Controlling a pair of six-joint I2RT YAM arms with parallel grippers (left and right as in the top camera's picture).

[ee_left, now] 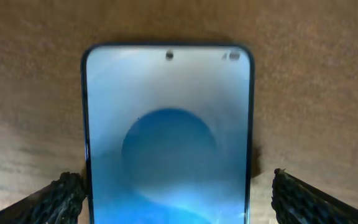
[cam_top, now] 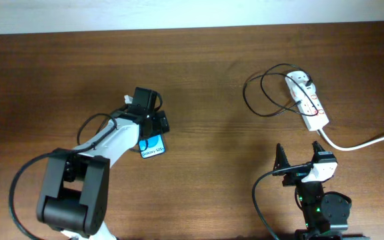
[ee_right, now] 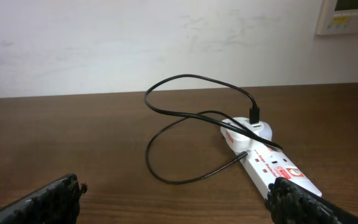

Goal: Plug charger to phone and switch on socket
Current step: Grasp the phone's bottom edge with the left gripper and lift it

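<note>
Charger [ee_right: 257, 129] plugged into socket [ee_right: 278, 169], cable looped beside

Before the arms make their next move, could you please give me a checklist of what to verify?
1. The left gripper is open: ok.
2. The phone lies flat, screen up, under the left gripper: ok.
3. The right gripper is open and empty: ok.
4. The charger has its plug head in the socket: ok, as far as the right wrist view shows.
5. The charger's connector tip is in the phone: not ok; the cable lies looped by the socket, far from the phone.
6. The socket is switched on: cannot tell.
</note>
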